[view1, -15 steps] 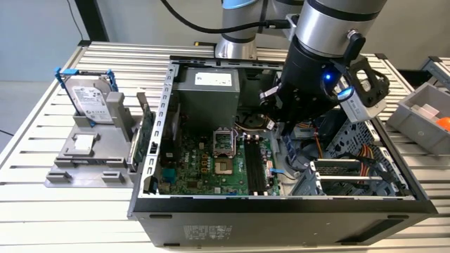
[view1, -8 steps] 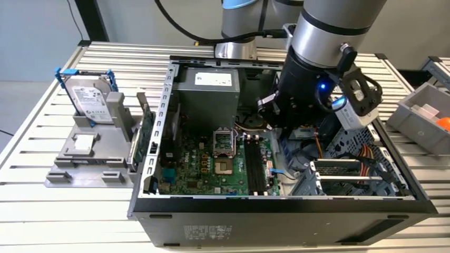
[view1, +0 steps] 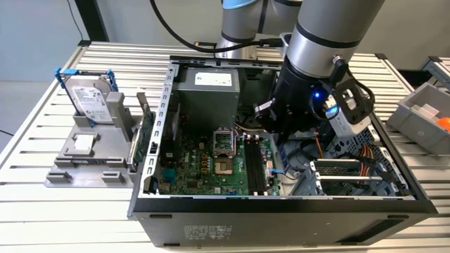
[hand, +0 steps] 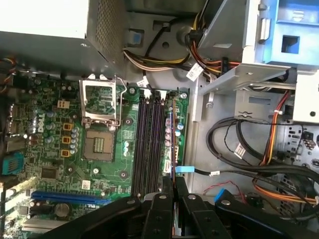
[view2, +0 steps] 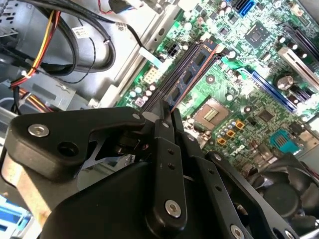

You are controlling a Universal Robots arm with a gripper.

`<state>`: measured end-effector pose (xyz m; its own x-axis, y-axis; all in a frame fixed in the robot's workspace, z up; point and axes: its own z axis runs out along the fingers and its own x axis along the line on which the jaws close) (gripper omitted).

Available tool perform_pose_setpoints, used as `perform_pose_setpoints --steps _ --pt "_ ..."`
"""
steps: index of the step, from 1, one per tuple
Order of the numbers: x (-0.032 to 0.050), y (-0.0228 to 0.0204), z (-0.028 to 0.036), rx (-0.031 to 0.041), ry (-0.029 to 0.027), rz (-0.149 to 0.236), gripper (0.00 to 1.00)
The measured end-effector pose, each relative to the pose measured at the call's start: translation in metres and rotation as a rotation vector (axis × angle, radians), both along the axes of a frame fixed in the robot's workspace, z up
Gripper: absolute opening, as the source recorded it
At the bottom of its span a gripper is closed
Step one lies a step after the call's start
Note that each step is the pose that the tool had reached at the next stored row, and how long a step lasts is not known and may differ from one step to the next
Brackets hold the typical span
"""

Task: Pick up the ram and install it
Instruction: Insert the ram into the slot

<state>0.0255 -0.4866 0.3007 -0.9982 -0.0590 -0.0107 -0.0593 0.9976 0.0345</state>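
Tool (view2: 168, 110) pinching ram (view2: 192, 64) edgewise, hovering over motherboard (hand: 50, 149) memory slots (hand: 149, 144) inside open computer case (view1: 211, 203). Risk, judging: stick tilting or missing slot, jamming against latches, bending board.

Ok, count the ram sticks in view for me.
1. The ram hovers over the memory slots on the motherboard, its near end between the gripper's fingertips. The arm may hide others.

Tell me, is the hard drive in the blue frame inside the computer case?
No, the hard drive stands on a grey holder outside the case.
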Motion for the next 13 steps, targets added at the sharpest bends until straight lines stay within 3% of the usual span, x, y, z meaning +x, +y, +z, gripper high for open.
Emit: perform_pose_setpoints --steps 9,13 --pt "-0.0001 0.0000 -0.0131 0.0002 0.0000 -0.003 0.00" --pt "-0.0001 0.0000 -0.0138 0.0001 0.0008 -0.005 0.00"
